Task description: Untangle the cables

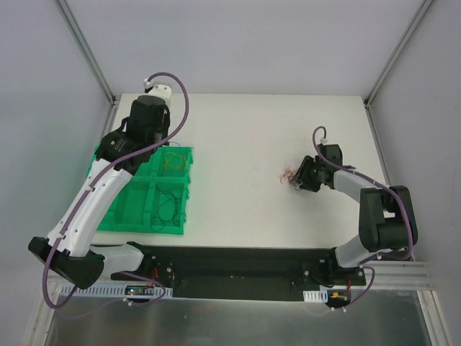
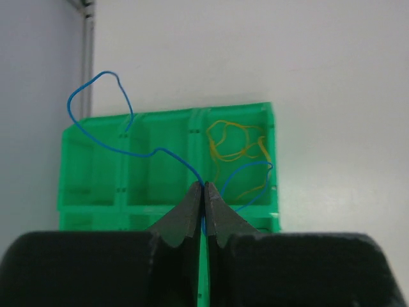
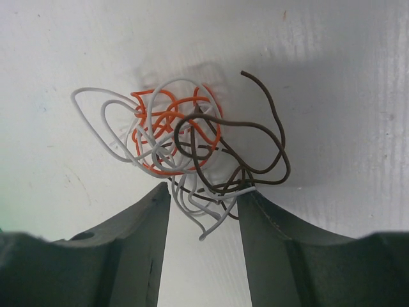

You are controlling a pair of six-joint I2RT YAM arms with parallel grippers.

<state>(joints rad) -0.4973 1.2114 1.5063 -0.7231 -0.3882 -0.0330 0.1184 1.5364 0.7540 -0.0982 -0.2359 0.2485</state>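
The cables are a small wad [image 3: 185, 137] of white, orange [image 3: 167, 117] and brown [image 3: 271, 131] wires lying on the white table; in the top view the wad [image 1: 288, 176] is right of centre. My right gripper [image 3: 204, 192] is open, its fingertips on either side of the wad's lowest strands, and it sits just right of the wad in the top view [image 1: 302, 179]. My left gripper [image 2: 204, 187] is shut on a thin blue wire [image 2: 102, 137] and holds it above the green tray [image 2: 166, 118].
The green compartment tray [image 1: 189, 194] stands at the table's left. One back compartment holds a yellow wire [image 1: 173, 160], also seen in the left wrist view [image 2: 236, 144]; a front compartment holds a dark wire [image 1: 169, 207]. The left arm's wrist [image 1: 148, 119] hangs over the tray's back edge.
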